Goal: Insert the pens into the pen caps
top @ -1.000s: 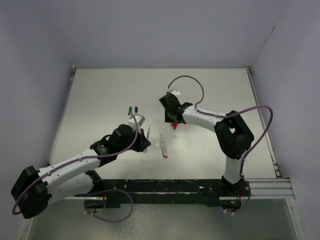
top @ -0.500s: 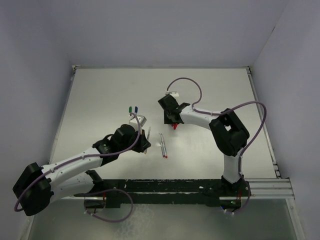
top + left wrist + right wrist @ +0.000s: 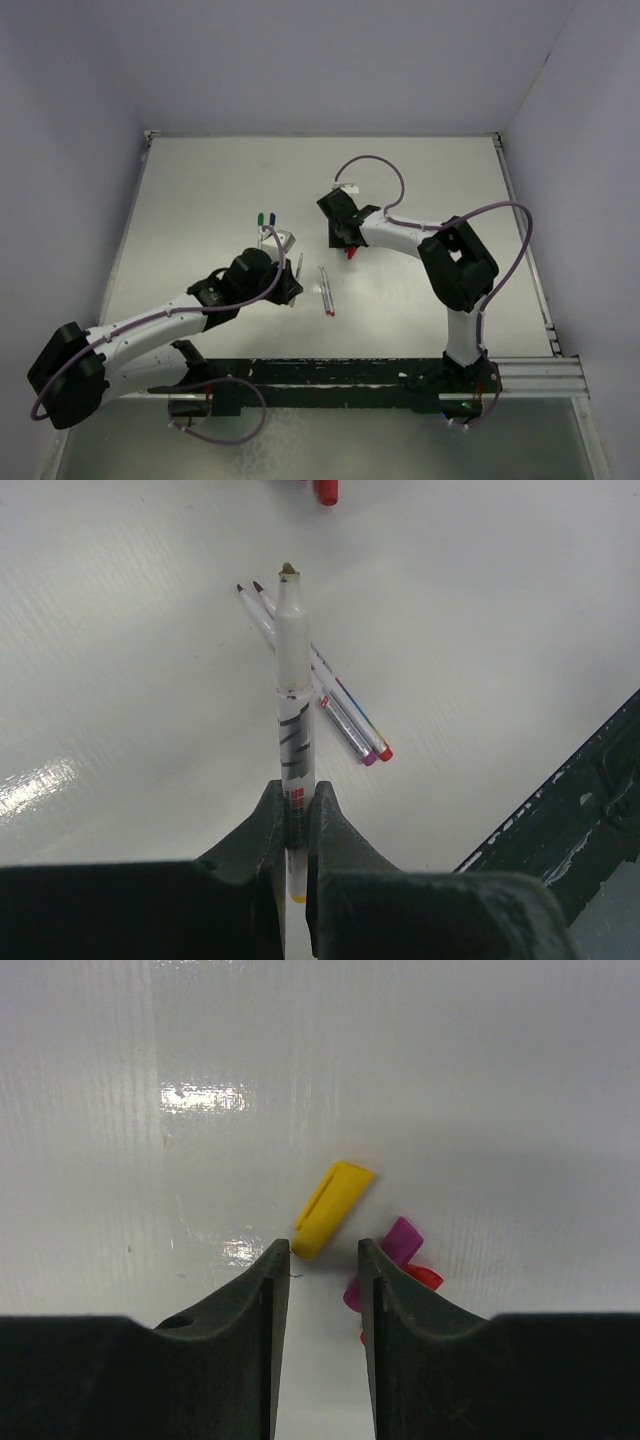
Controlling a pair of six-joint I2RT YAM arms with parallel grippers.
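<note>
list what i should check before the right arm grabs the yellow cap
1. Pen held firmly in the left jaws: ok, the yellow-ended pen is clamped with its bare tip pointing away.
2. Cap matches the pen: ok, the yellow cap matches the yellow end showing at the jaws.
3. Right jaws open and empty: ok.
4. Yellow cap lined up between the right jaws: not ok, it lies slanted just ahead of them.
5. Neighbours out of the way: not ok, the purple cap and red cap sit right by one jaw.
6. Which end of the yellow cap is open: cannot tell.
</note>
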